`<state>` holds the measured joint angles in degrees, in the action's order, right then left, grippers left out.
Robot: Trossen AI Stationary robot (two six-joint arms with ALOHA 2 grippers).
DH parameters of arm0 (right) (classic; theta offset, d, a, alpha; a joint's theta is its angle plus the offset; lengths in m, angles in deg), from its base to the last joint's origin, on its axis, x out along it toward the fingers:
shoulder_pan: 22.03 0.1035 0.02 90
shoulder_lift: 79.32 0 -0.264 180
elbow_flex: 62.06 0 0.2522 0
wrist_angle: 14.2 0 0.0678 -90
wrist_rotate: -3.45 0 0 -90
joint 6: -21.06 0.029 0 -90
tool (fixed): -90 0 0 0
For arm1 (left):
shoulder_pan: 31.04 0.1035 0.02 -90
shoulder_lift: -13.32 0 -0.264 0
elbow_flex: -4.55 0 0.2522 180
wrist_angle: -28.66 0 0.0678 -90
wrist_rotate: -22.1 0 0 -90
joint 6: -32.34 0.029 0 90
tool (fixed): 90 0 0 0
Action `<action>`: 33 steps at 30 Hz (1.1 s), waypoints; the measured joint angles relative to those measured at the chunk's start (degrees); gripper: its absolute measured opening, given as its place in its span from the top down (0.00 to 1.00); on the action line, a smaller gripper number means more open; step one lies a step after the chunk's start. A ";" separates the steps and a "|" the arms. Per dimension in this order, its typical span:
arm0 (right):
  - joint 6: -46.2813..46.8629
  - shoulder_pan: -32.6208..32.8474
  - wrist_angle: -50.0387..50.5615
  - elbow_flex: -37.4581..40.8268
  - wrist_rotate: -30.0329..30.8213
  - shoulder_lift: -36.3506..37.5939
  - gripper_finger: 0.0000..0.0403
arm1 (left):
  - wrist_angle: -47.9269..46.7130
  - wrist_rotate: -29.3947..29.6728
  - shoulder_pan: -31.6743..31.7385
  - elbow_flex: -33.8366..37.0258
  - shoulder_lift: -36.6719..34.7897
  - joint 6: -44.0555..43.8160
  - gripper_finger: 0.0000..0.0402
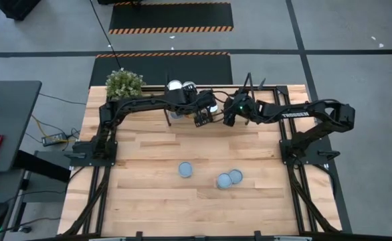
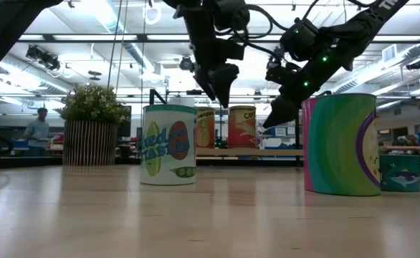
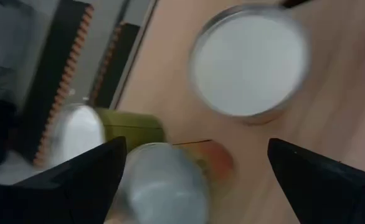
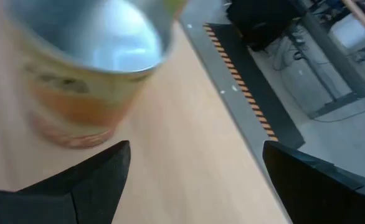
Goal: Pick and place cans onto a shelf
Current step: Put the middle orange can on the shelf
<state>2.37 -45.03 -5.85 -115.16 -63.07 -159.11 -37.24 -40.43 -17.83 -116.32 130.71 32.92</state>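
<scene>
Nearest the front edge of the table (image 1: 149, 207), three cans stand upright with grey-blue tops: a single can (image 1: 186, 170) toward the left, and a touching pair (image 1: 229, 179) to its right. In the low view the closest of these appear as a white-labelled can (image 2: 168, 145) and a large green-striped can (image 2: 341, 144), with a small blue can (image 2: 401, 173) just beside the latter. Farther back, both arms reach in over the shelf (image 1: 263, 90) at the rear of the table. The left gripper (image 1: 201, 118) hangs above the shelf's cans, fingers spread apart and holding nothing; its wrist view shows three round tops below, including a white-topped can (image 3: 250, 61). The right gripper (image 1: 229, 118) hovers just beside it, fingers likewise apart and empty, over an orange-labelled can (image 4: 86, 68). A potted plant (image 1: 124, 84) stands at the rear left corner.
</scene>
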 joint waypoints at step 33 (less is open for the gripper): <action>0.88 1.79 -3.92 0.00 -3.17 -0.50 0.07 | -1.08 3.56 0.42 0.04 1.97 -1.44 0.01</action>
<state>3.25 -43.24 -9.76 -115.16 -66.24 -159.61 -38.32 -36.86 -17.41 -116.28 132.67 31.49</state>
